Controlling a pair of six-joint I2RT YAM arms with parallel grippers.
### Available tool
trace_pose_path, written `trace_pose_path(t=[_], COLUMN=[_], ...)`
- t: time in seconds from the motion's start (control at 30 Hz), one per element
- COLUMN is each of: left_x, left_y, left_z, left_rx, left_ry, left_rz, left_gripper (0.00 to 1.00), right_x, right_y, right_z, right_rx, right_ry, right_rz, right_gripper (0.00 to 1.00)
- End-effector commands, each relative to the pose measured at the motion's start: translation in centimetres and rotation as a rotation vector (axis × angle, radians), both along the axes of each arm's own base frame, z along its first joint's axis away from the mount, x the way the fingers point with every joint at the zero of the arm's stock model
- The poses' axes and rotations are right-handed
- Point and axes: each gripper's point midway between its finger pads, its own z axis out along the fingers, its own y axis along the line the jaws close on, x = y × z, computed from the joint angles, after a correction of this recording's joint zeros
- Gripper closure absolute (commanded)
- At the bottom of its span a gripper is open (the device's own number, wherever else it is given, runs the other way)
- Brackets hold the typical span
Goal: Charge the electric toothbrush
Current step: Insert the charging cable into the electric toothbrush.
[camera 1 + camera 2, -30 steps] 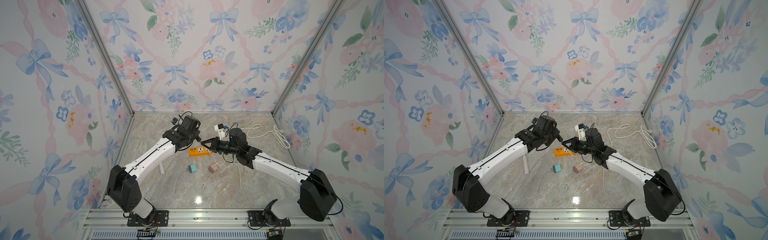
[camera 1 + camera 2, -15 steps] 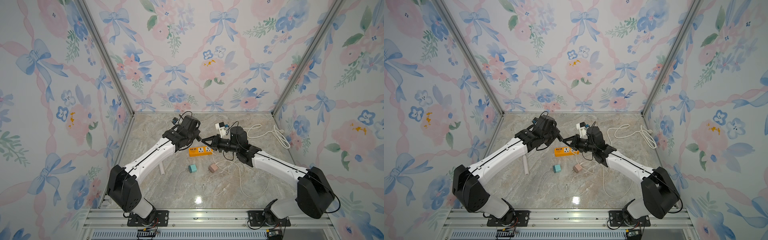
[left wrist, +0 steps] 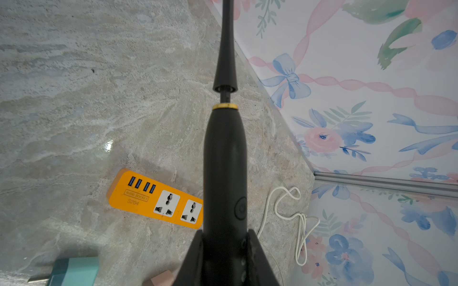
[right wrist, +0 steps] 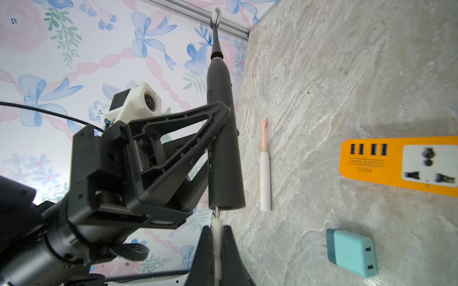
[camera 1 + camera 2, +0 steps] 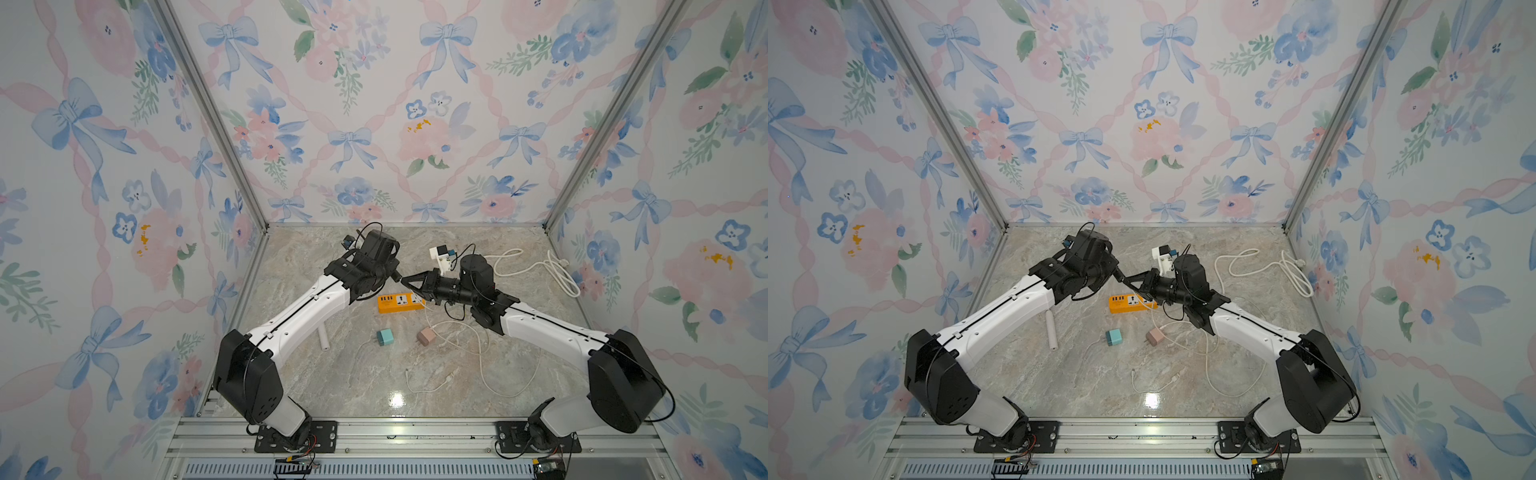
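My left gripper is shut on the lower handle of a black electric toothbrush, held above the floor with its brush head toward the back wall. In the right wrist view the black toothbrush stands between the left fingers. My right gripper is shut on the white charging plug. The plug's metal tip meets the underside of the toothbrush base. In both top views the two grippers meet tip to tip over the orange power strip.
A white and pink toothbrush lies by the left arm. A teal adapter and a pink adapter sit in front of the strip. Thin white cable loops across the floor. A thicker white cord coils at the back right.
The right wrist has shifted slightly toward the back while its tip stays at the toothbrush base. The left arm has not moved.
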Motion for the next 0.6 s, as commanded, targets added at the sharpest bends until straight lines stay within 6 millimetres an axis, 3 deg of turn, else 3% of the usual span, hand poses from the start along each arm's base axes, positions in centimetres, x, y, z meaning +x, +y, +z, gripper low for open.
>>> trace_pose_path(t=[0.0, 0.57], left_x=[-0.7, -0.9], left_y=[-1.4, -1.3], left_z=[0.4, 0.2], left_rx=[-0.067, -0.113], left_ry=[0.008, 0.006], left_rz=[-0.046, -0.037], left_gripper=[1.00, 1.00], right_x=[0.5, 0.0], right_y=[0.1, -0.2], right_z=[0.0, -0.9], right_rx=[0.025, 0.021], right_ry=[-0.014, 0.000], right_rz=[-0.006, -0.010], right_gripper=[1.00, 1.00])
